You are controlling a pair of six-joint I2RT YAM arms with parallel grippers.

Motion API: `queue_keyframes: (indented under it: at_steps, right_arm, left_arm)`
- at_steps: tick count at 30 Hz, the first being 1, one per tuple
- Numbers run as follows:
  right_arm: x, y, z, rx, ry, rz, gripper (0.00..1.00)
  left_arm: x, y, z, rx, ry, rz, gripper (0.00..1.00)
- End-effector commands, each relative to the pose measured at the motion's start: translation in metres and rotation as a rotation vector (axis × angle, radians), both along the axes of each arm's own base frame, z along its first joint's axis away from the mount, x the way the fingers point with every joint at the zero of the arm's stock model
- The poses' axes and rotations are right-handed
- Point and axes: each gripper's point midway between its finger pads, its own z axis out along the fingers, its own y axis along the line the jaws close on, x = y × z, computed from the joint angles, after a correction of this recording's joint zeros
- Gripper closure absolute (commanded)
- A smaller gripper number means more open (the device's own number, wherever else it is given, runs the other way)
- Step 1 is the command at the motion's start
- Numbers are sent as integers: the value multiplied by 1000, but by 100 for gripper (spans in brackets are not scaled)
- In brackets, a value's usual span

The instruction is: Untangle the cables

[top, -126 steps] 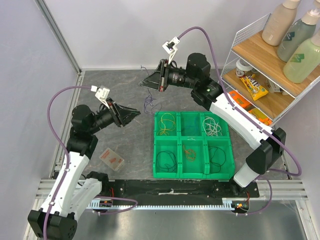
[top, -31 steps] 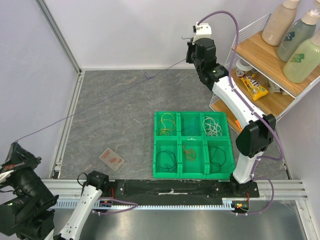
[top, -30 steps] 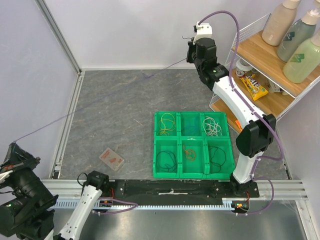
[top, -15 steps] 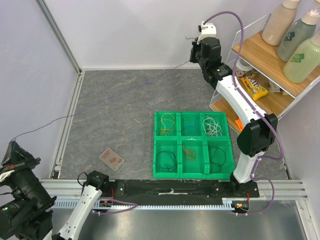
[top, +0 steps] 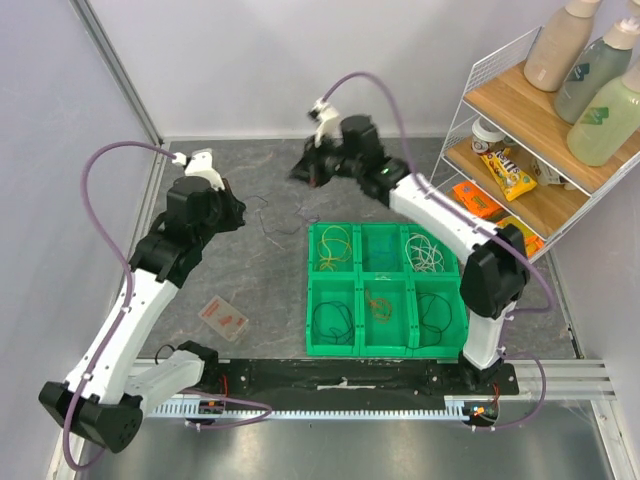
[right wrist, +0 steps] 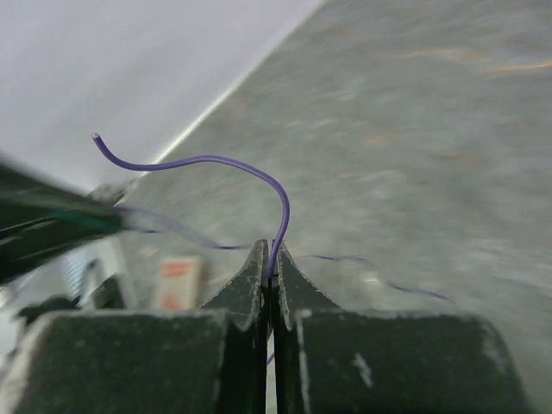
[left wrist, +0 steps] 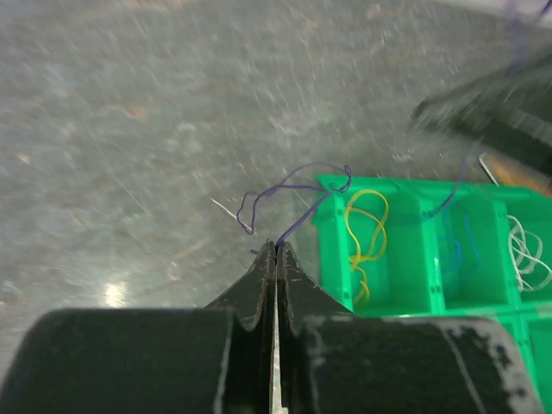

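Left gripper [left wrist: 274,251] and right gripper [right wrist: 272,255] are each clamped shut on the purple cable [right wrist: 207,159], which sags between them, running left to right over the table just beyond the green tray's [top: 309,300] far-left corner.

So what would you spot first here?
Probably the bright green plastic tray with six compartments, right of the table's middle, with loops of coloured wire inside. Next comes the thin purple wire running loosely just left of the tray, with the left gripper and the right gripper each pinched shut on it.
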Motion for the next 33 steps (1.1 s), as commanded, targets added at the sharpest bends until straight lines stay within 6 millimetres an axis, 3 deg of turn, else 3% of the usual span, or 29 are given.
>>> queue_keyframes:
  at_steps: [1,5,8,12,14,17,21,26,28,29,30,32,33]
  right_arm:
    - [-77,64,-27,123,168,296,100]
    - [-89,70,-58,201,227,288,100]
    - [-92,76,-85,190,275,296,98]
    - [-86,78,-124,75,306,240,83]
    - [-81,74,-136,12,307,208,76]
    - [-91,74,-149,-55,313,227,69]
    - [-107,67,-173,-217,280,220,56]
    - [-108,58,-181,-342,225,128,36]
    - [-107,56,-183,-374,211,75,24]
    - [-109,56,-185,-387,205,56,17]
    - [-110,57,-187,-398,198,34,11]
    - [-109,60,-195,-410,204,-19,5]
    - [-109,63,-199,-414,212,-38,2]
  left_arm:
    - [2,-34,5,-215,46,-61,98]
    - [0,-46,-32,-256,140,-102,98]
    - [-3,-43,-62,-252,204,-86,98]
    - [-3,-30,-104,-227,290,-28,98]
    - [-3,-24,-125,-225,332,1,98]
    - [-4,-19,-150,-249,395,26,98]
    - [-2,-22,-173,-307,460,-7,98]
    - [-4,-24,-191,-330,529,-29,96]
    - [-5,-14,-191,-309,541,26,89]
    - [-5,-8,-188,-296,526,54,78]
    - [-5,-4,-182,-290,499,68,61]
    - [-5,4,-169,-275,440,97,13]
    - [-5,7,-162,-269,415,103,10]
